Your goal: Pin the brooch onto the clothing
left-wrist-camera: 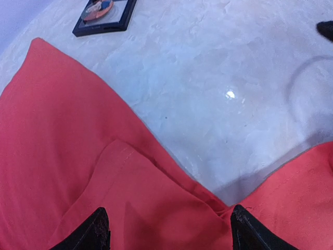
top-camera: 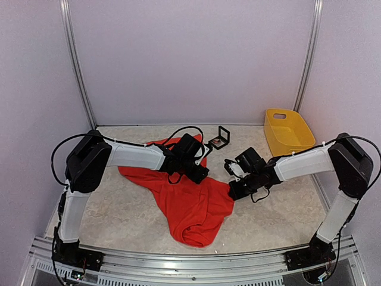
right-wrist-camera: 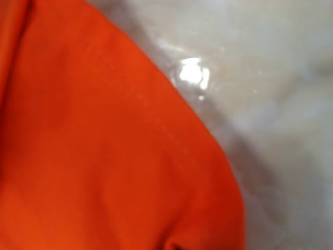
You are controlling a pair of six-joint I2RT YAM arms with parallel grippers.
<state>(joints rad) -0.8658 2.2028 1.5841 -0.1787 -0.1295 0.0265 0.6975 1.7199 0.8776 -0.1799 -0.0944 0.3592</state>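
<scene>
Pale lilac walls (top-camera: 190, 59) close in a marbled off-white counter (top-camera: 119, 220). Near its middle lies the clothing (top-camera: 190, 205), a bright red T-shirt crumpled into a loose heap that runs from under the left arm down toward the near edge. The left hand (top-camera: 199, 174) hangs over the far part of the shirt. Its wrist camera shows two black fingertips (left-wrist-camera: 96, 232) spread wide, the hand open, with a folded hem of red cloth lying between them and bare counter beyond. The right hand (top-camera: 233, 192) sits at the shirt's right edge. Its own camera gives only a blurred close view of red-orange cloth meeting the glossy counter, with no fingers clear, so I cannot tell whether that hand is open or closed. Just past the shirt's far edge a small black case (top-camera: 218, 140) stands open, its lid tilted up. From above, what it holds is too small to read. The left wrist view catches the case's flat tray at the top of the picture, and in it rests a round orange-toned piece, the brooch (left-wrist-camera: 98, 8), partly cut off by the frame. A yellow bin (top-camera: 289, 132) sits at the far right of the counter by the wall, well apart from the shirt. Only the top view shows it, with a handle slot in its far wall and its own yellow floor inside.
</scene>
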